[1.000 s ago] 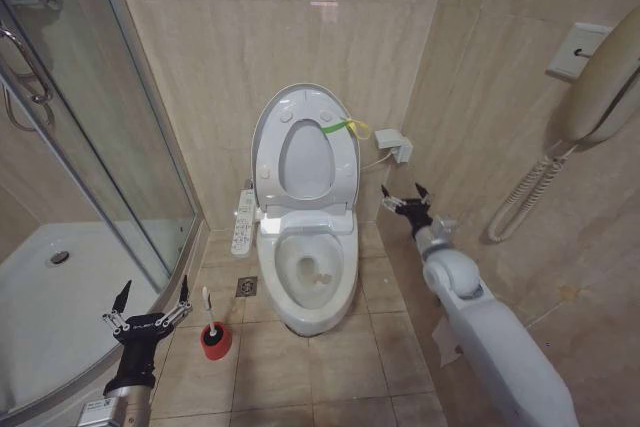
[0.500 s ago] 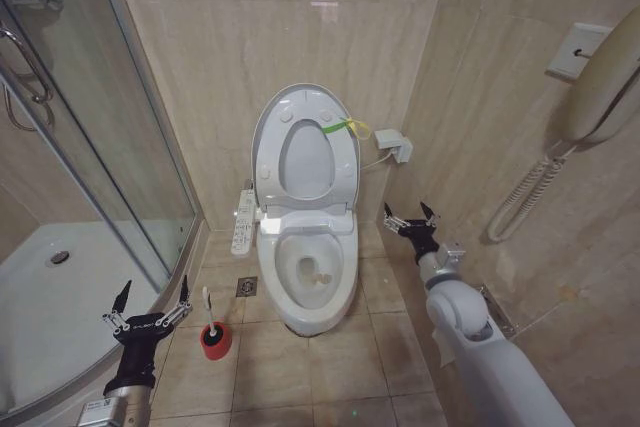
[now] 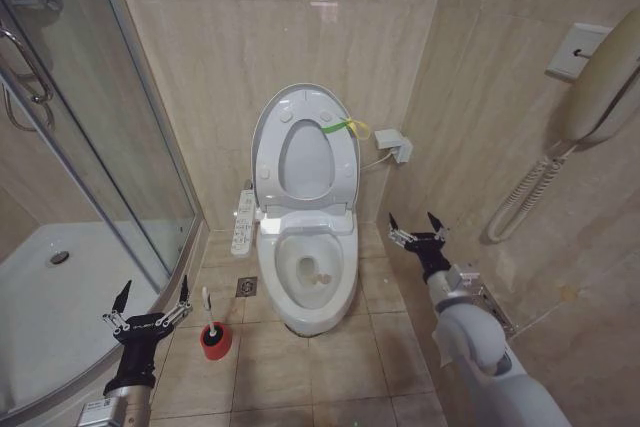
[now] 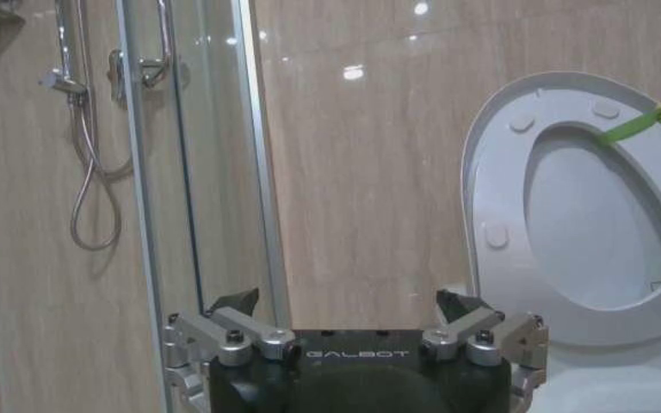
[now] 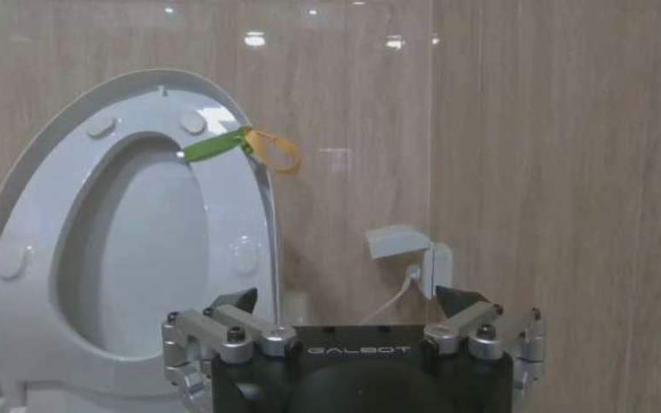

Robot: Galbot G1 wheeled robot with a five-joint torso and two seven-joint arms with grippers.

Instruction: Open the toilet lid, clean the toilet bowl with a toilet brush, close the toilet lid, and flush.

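The toilet lid [image 3: 305, 162] stands raised against the back wall with the ring seat folded up on it, and a yellow-green band [image 3: 340, 128] is tied at its edge. Below it the toilet bowl [image 3: 310, 292] lies uncovered. The toilet brush [image 3: 207, 305] stands in a red holder [image 3: 215, 340] on the floor left of the bowl. My left gripper [image 3: 150, 299] hangs open just left of the brush, holding nothing. To the right of the bowl, my right gripper [image 3: 417, 227] is open and empty. The left gripper [image 4: 348, 305] faces the lid [image 4: 589, 224]. The right gripper [image 5: 348, 305] faces the lid [image 5: 135, 241] and band [image 5: 218, 146].
A glass shower door [image 3: 110, 147] and a white shower tray [image 3: 60, 287] close off the left. A control panel [image 3: 243, 222] hangs on the bowl's left side, with a floor drain [image 3: 246, 287] below it. On the right wall are a socket box [image 3: 398, 144] and a hair dryer [image 3: 600, 87].
My right gripper has drawn back from the raised lid, staying open. The left arm, lid and brush have not moved.
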